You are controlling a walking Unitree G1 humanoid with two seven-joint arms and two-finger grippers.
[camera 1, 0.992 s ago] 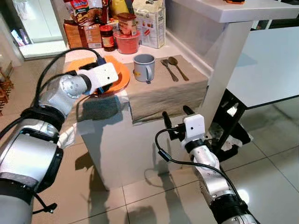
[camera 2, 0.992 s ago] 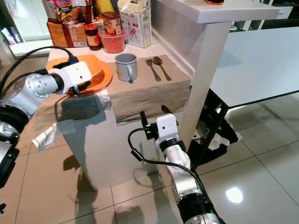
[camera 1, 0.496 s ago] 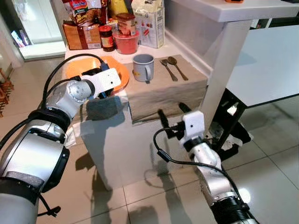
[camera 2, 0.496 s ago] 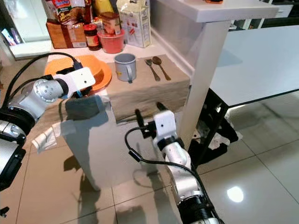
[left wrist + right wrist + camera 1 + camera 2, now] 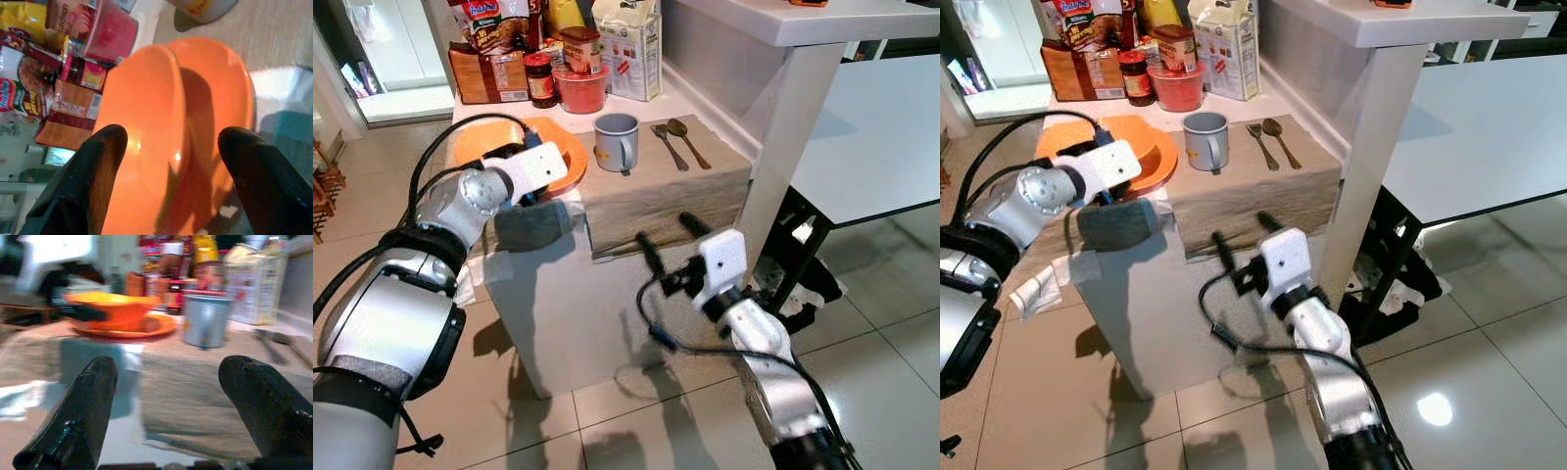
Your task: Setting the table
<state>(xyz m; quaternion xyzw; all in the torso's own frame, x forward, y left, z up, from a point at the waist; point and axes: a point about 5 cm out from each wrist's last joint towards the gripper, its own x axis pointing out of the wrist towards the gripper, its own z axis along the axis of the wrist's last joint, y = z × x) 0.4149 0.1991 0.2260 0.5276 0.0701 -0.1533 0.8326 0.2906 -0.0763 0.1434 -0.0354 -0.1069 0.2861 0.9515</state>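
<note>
Bowl (image 5: 494,147): nested on orange plate (image 5: 566,157), left of grey mug (image 5: 616,140).
Left gripper (image 5: 168,161): fingers spread astride bowl rim, positioned for lifting.
Right gripper (image 5: 671,235): held below mug, fingers apart, nothing held.

Light: bright, even indoor light across both head views.
Glare: white reflections on the glossy grey floor tiles (image 5: 1433,409).
Shadows: a dark arm shadow falls on the white cabinet front (image 5: 563,313).
Focus: head views sharp; the right wrist view is blurred throughout, its grey metal mug (image 5: 206,320) soft-edged.
Left wrist view: dimmer, with saturated orange tones.
</note>
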